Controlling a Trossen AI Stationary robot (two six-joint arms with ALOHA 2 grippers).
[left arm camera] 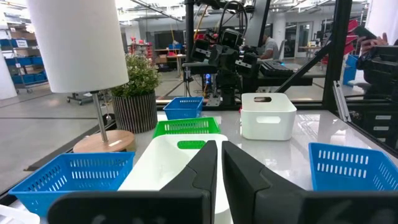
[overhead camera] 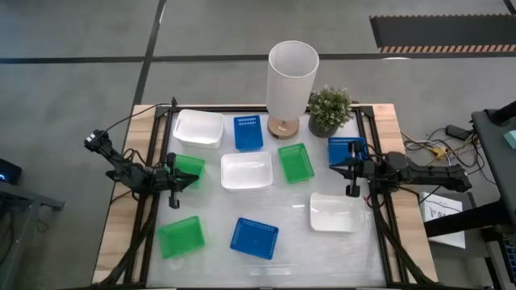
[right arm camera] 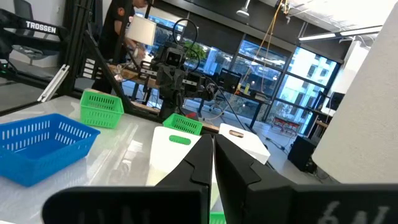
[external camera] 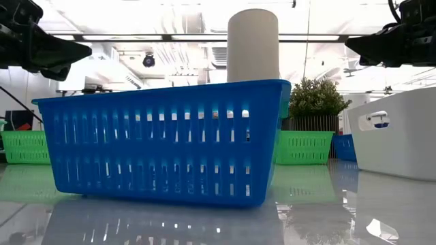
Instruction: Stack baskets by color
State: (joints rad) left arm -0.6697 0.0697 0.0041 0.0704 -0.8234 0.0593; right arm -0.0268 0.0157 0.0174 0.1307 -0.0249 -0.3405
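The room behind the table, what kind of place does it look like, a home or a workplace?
Most likely a robotics lab or workshop, not a home. Beyond the table with its baskets stand other arm rigs on metal frames, a shelf of blue storage bins, and large glazed walls under an open industrial ceiling.

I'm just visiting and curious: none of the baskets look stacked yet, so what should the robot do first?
Probably open the left end effector, which is shut beside the green basket at the table's left edge. That basket is nearest, and all nine lie singly, so any grasp starts with opening.
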